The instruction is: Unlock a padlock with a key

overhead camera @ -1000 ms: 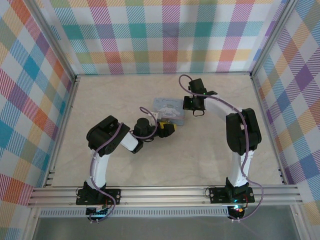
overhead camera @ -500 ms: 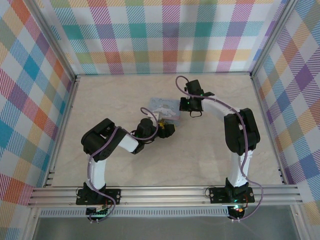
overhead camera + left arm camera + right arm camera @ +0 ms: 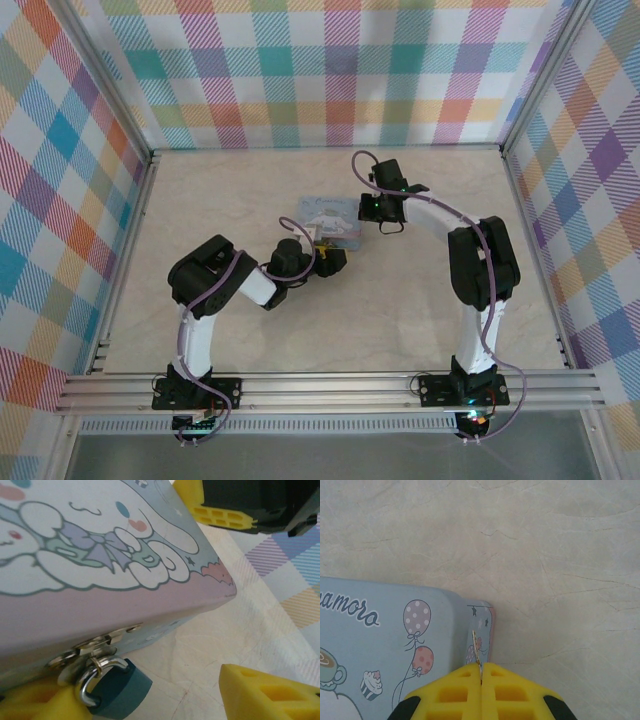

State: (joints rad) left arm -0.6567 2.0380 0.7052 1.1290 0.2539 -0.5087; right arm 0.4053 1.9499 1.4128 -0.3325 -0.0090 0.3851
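The padlock (image 3: 117, 687), small with a dark blue body and a silver shackle, hangs from the hasp (image 3: 95, 647) on the front of the pale blue cartoon tin (image 3: 100, 555). My left gripper (image 3: 145, 695) is open around it. One yellow finger (image 3: 30, 702) touches the lock and the other finger (image 3: 270, 692) stands well apart on the right. In the right wrist view my right gripper (image 3: 481, 672) is shut on the key (image 3: 477, 650), a thin golden blade seen edge-on over the tin's corner (image 3: 480, 625). From above, the left gripper (image 3: 325, 255) is at the tin's (image 3: 332, 215) near side and the right gripper (image 3: 375, 210) at its right end.
The tin lies mid-table on a pale marbled top (image 3: 420, 290). Checked walls (image 3: 330, 70) close the back and both sides. The right gripper's black and yellow body (image 3: 235, 505) hangs just beyond the tin's far corner. Open tabletop lies right of the tin and toward the near edge.
The tin has shifted a little left, and the right gripper moved left with it. The left gripper has stayed about as close to the tin's front.
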